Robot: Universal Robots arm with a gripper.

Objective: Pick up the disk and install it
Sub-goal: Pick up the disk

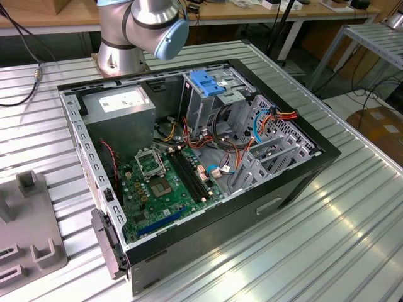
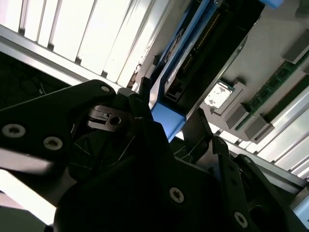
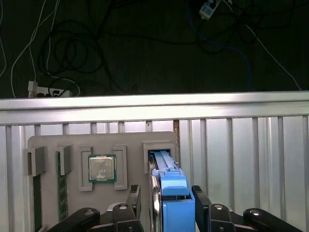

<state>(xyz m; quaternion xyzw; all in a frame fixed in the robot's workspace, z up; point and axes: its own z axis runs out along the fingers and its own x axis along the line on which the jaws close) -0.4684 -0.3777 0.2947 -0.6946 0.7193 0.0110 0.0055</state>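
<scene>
You'll find the disk, a flat silver-grey metal hard drive with smooth blue plastic rails along its edges, standing on edge in a rectangular slot of the matte grey plastic holder tray. In the first wrist view you look along its narrow upper edge; in the second wrist view the same blue rail runs beside the drive's dark side. The black gripper straddles it with the jaws apart, one finger on each flat side. One looks to be right against the blue rail. On the other side you can see a sliver of tray between finger and metal. Beside the disk's slot, the tray's raised square frame holds a processor chip with a shiny metal lid and green border, and further along a thin green memory stick sits upright in a narrow groove. The tray rests on the ribbed aluminium table, beyond whose edge lies a dark floor strewn with cables. At the exterior view's lower left you see part of that tray. The open black computer case fills the centre of the frame, showing a green motherboard, a grey power-supply box and a blue plastic bracket on a metal cage. The arm's silver base is at upper centre.
</scene>
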